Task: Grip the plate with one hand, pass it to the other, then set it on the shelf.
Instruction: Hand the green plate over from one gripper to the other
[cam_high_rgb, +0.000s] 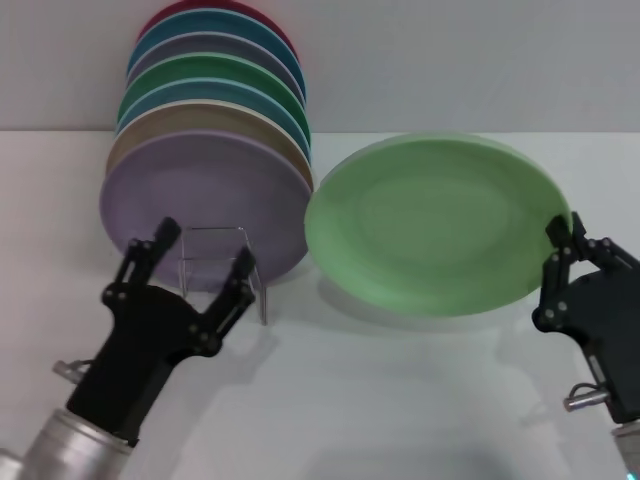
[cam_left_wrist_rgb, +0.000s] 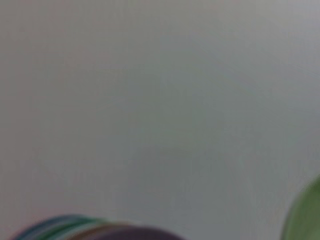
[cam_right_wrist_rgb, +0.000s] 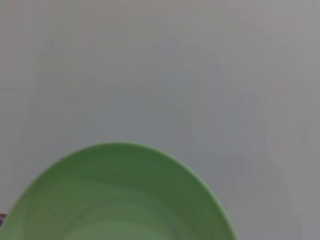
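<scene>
The white table (cam_high_rgb: 420, 400) is lying smooth and bare under everything, meeting a pale wall behind. On its left side a row of round matte plates (cam_high_rgb: 205, 180) is standing on edge, one behind another, in lilac, tan, teal, dark green, grey-lilac, blue and red, the lilac one facing front. To the right of them the pale mint-green plate (cam_high_rgb: 440, 225) is hanging tilted above the table, broad, plain and shallow-rimmed, casting a soft shadow below; the right gripper (cam_high_rgb: 570, 240) is holding it, black jaws clamped on its right edge. The left gripper (cam_high_rgb: 200, 262) is hovering low on the left, its jaws spreading wide apart and holding nothing, just before the thin wire shelf (cam_high_rgb: 215, 258), whose small rectangular loop is showing between them.
</scene>
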